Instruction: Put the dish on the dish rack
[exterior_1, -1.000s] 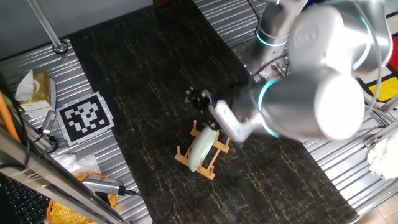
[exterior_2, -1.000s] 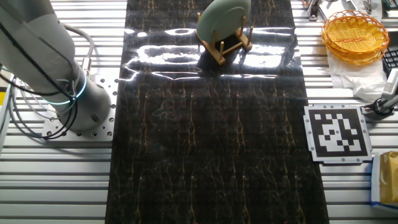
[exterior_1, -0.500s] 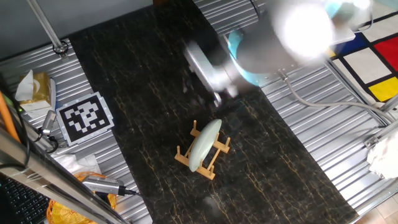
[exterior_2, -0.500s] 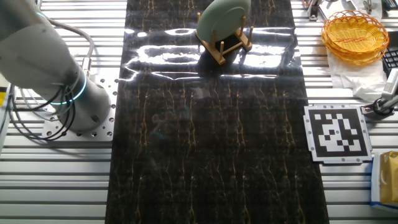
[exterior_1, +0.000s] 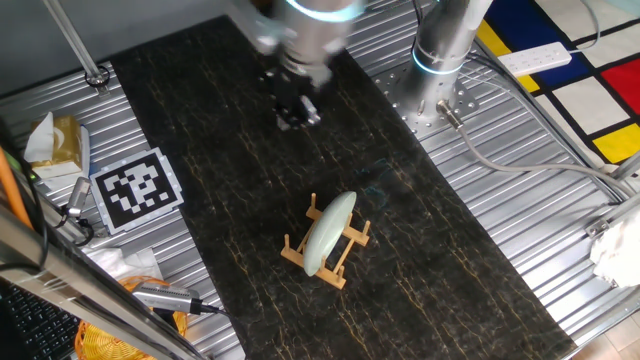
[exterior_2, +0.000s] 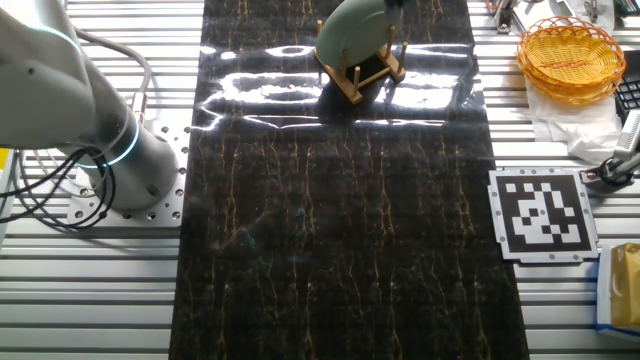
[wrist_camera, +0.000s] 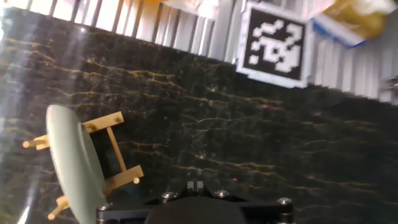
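Note:
The pale mint-green dish (exterior_1: 330, 232) stands on edge between the pegs of the small light-wood dish rack (exterior_1: 296, 252) on the black mat. Both also show in the other fixed view, the dish (exterior_2: 350, 28) on the rack (exterior_2: 350, 85), and at the lower left of the hand view, the dish (wrist_camera: 74, 163) and the rack (wrist_camera: 118, 152). My gripper (exterior_1: 295, 105) hangs blurred above the mat, well away from the rack and touching nothing. In the hand view its fingertips (wrist_camera: 195, 185) are together with nothing between them.
A black-and-white marker tag (exterior_1: 135, 188) lies left of the mat, also seen in the hand view (wrist_camera: 277, 43). The arm's base (exterior_1: 435, 95) stands at the mat's far right. A wicker basket (exterior_2: 570, 55) and a tissue box (exterior_1: 55, 140) sit off the mat.
The arm has moved level, away from the rack. The dish stays standing in the rack, unmoved.

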